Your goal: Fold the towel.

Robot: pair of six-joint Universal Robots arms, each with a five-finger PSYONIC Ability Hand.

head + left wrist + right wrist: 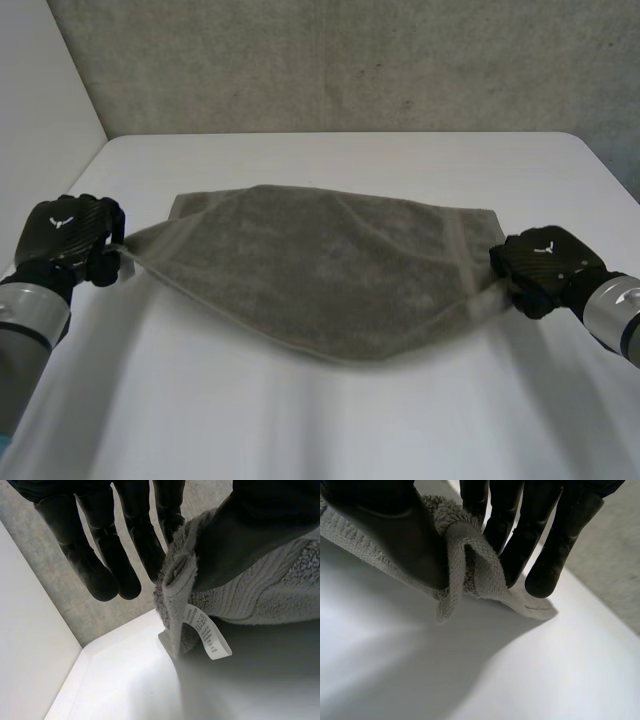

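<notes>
Towel: the grey towel (320, 270) is in the middle of the white tabletop (330, 430), stretched from 9 o'clock to 3 o'clock. Its far edge at 12 o'clock lies flat. Its near corners are held up, and the near edge sags low toward 6 o'clock.
Left hand: the left hand (68, 235) is at 9 o'clock of the towel and holds the near left corner.
Left fingers: the thumb (250, 530) squeezes the corner against the fingers (145, 545). The other fingers point straight out, off the cloth.
Right hand: the right hand (540, 265) is at 3 o'clock of the towel and holds the near right corner, low over the tabletop.
Right fingers: they are clamped on the corner, thumb on one side and fingers on the other.
Label: a small white label (207, 637) with print hangs from the corner in the left hand.
Around: a rough grey wall (350, 60) stands past the tabletop at 12 o'clock. A white wall (40, 90) is at 10 o'clock.
</notes>
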